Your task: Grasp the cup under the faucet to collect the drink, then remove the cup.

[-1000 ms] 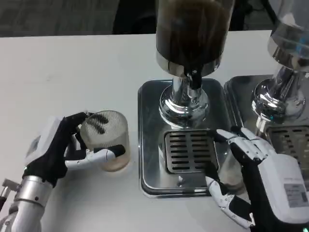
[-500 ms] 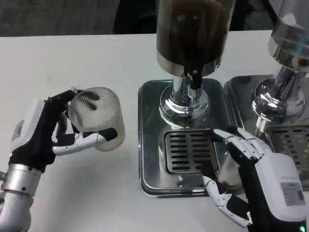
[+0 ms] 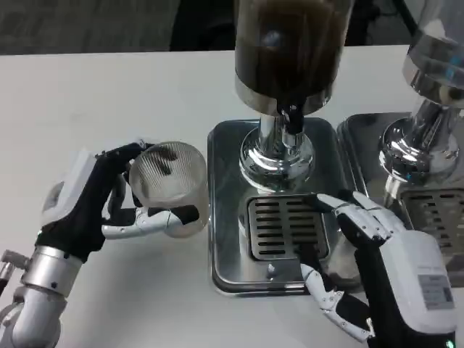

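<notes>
Carried by the left hand (image 3: 94, 206), whose fingers clasped it, the cup (image 3: 170, 187) had shifted right to just beside the drip tray (image 3: 226, 210), not yet under the faucet (image 3: 291, 119), while the right hand (image 3: 377, 268) waited with fingers spread, holding nothing.

White table (image 3: 87, 94) across left and upper frame. Dark floor strip (image 3: 80, 25) along top left edge. Second drink dispenser (image 3: 431, 109) at right edge, partly cut off: chrome pedestal, clear vessel above, own steel tray (image 3: 355, 134) with slotted grate (image 3: 438, 217) at lower right, standing just beside central machine.
</notes>
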Tool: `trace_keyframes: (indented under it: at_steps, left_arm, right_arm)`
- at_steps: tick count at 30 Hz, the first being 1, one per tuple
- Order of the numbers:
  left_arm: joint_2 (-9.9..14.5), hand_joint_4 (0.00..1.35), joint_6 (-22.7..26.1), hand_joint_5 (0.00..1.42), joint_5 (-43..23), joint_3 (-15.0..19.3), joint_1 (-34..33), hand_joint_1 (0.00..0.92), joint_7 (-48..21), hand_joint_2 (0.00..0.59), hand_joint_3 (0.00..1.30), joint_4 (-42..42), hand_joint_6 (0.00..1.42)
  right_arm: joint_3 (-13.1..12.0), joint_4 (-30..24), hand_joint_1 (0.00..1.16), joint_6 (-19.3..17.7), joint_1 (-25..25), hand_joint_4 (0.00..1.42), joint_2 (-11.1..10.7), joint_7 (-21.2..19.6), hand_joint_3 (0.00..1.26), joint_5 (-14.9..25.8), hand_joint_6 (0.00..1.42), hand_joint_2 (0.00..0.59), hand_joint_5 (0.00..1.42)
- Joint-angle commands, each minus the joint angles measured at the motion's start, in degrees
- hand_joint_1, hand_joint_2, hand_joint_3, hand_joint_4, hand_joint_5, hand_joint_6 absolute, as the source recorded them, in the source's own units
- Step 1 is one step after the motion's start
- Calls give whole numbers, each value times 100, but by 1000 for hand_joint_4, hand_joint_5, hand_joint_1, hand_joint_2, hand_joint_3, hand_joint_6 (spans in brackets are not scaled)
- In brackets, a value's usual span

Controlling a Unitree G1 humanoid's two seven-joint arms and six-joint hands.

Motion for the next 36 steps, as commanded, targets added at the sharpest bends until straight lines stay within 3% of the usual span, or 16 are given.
trace_keyframes:
  at_steps: [1, 20, 36]
  left_arm:
    - [-50, 784, -189, 1027, -9, -29, -266, 676, -54, 0, 691, -127, 1356]
    - [-382, 795, 56, 1029, 282, -485, -840, 676, -188, 0, 696, 327, 1356]
    - [-399, 801, 54, 1037, 332, -705, -1010, 676, -366, 0, 696, 593, 1356]
  right_arm:
    - [36, 0, 506, -11, 54, 352, 66, -155, 339, -36, 230, 465, 199]
    - [196, -12, 502, 48, 86, 366, 303, -400, 339, -201, 238, 464, 211]
    - [469, 105, 501, 182, 55, 381, 583, -678, 348, -374, 246, 464, 235]
